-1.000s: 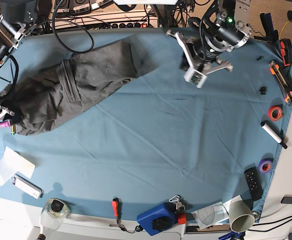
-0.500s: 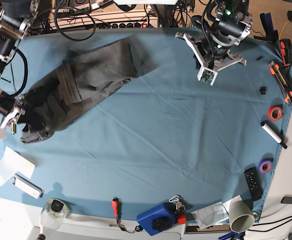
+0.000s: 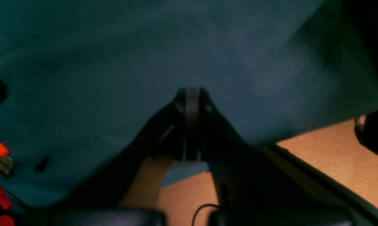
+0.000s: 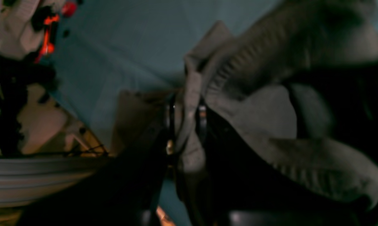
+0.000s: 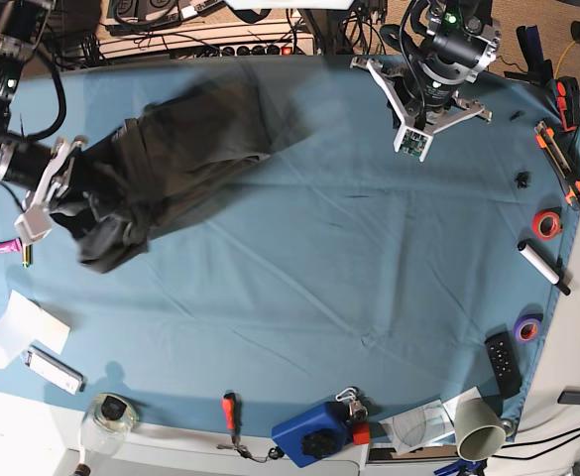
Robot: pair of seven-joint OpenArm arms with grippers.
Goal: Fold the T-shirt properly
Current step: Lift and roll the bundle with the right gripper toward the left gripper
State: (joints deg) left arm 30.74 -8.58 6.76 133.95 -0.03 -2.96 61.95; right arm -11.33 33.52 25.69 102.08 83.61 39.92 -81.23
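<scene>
The dark grey T-shirt (image 5: 175, 149) lies bunched in a diagonal band on the blue-teal tablecloth (image 5: 349, 258), from the left side up toward the far edge. Its lower left end is lifted and blurred. My right gripper (image 5: 71, 178) is at that end, shut on a fold of the T-shirt (image 4: 270, 103); the right wrist view shows grey cloth pinched between the fingers (image 4: 201, 116). My left gripper (image 5: 415, 139) hangs over bare cloth near the far edge, well right of the shirt. In the left wrist view the left gripper (image 3: 191, 94) is shut with nothing in it.
Along the right edge lie an orange cutter (image 5: 557, 149), a red tape roll (image 5: 545, 223), a white marker (image 5: 544, 266), purple tape (image 5: 527, 328) and a remote (image 5: 504, 359). At the front are a blue device (image 5: 314, 431), a screwdriver (image 5: 230, 409), a cup (image 5: 478, 428) and a jar (image 5: 111, 415).
My right gripper has moved up and rightward, lifting and dragging the shirt's lower end with it. The left arm has drifted right and back toward the far edge, still shut.
</scene>
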